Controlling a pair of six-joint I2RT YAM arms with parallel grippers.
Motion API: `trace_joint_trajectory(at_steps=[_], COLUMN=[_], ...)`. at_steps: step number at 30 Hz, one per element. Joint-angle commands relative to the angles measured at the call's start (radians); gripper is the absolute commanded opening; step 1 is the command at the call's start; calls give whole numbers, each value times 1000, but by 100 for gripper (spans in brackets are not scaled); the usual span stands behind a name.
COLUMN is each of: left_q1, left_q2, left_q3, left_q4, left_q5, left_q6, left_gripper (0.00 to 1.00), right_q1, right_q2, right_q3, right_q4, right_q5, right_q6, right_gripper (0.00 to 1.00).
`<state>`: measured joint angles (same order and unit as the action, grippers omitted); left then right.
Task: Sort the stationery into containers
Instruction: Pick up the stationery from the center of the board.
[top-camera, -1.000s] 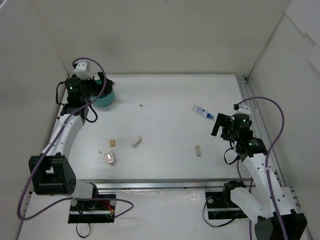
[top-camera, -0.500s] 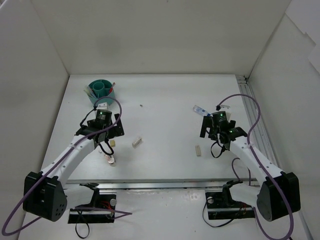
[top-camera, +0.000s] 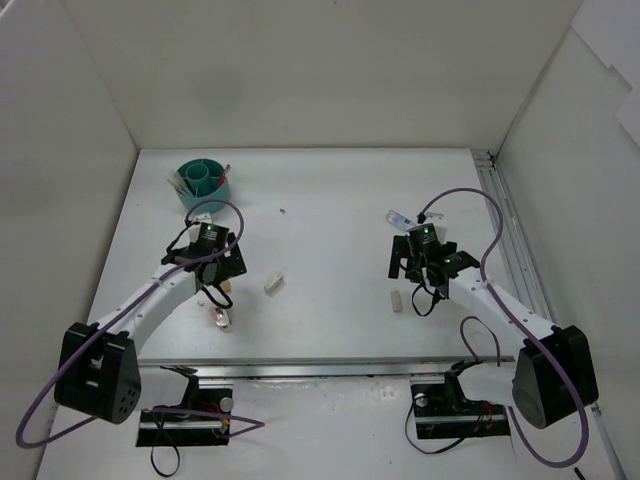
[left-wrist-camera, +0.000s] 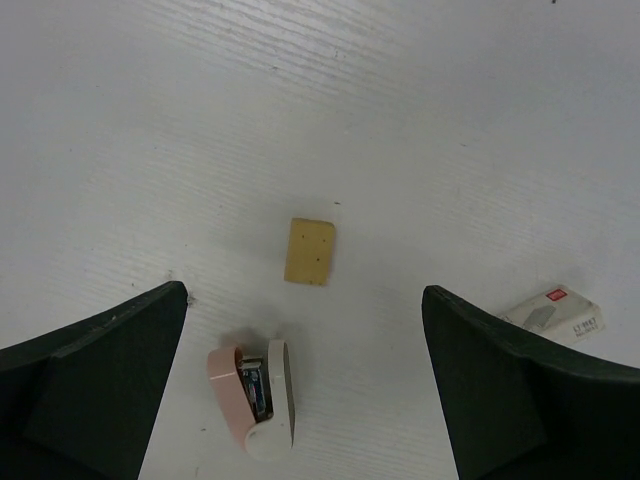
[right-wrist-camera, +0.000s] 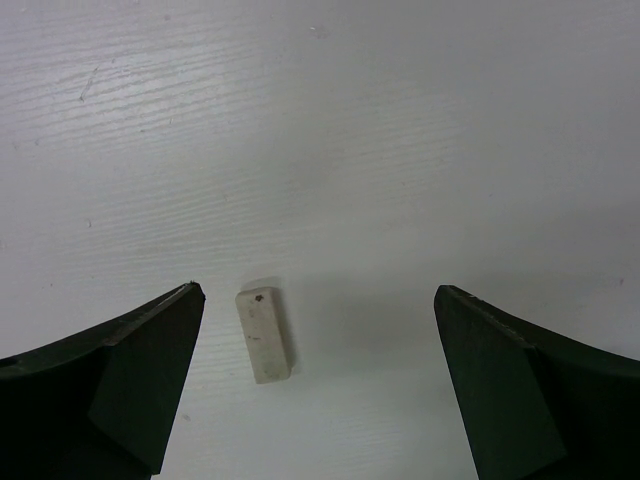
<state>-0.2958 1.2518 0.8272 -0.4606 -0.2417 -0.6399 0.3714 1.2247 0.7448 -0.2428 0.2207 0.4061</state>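
The teal cup (top-camera: 203, 185) stands at the back left with a few pens sticking out of it. My left gripper (top-camera: 215, 275) hangs open over the table in front of it. In the left wrist view, that gripper (left-wrist-camera: 303, 300) frames a flat yellow eraser (left-wrist-camera: 309, 251) and a pink-and-white dispenser (left-wrist-camera: 255, 397). My right gripper (top-camera: 405, 272) is open too, above a beige eraser block (top-camera: 397, 300). In the right wrist view the block (right-wrist-camera: 265, 336) lies near the left finger of that gripper (right-wrist-camera: 318, 292). A blue-white tube (top-camera: 398, 218) lies behind the right arm.
A white boxed eraser (top-camera: 273, 283) lies between the arms, seen by the left wrist beside the right finger (left-wrist-camera: 555, 310). White walls close the table on three sides. A metal rail (top-camera: 505, 230) runs along the right edge.
The left arm has swung from the teal cup forward to above the yellow eraser. The right arm has moved left and forward over the beige eraser block. Both grippers stayed open.
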Motion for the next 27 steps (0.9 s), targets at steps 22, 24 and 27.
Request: trace_joint_trajectory(at_steps=[22, 24, 27], left_q1=[58, 58, 58], left_q2=[202, 202, 222], left_q3=[-23, -31, -10], left_q4=[112, 109, 83], left_q5=[122, 113, 104], left_q6=[-3, -3, -1], left_gripper=[44, 42, 39], right_q1=[6, 4, 4], right_q2=[-73, -82, -103], right_q3=[67, 62, 53], right_q4=[-52, -52, -53], right_q5=[124, 140, 158], right_q6=[31, 28, 28], right_gripper=[98, 98, 98])
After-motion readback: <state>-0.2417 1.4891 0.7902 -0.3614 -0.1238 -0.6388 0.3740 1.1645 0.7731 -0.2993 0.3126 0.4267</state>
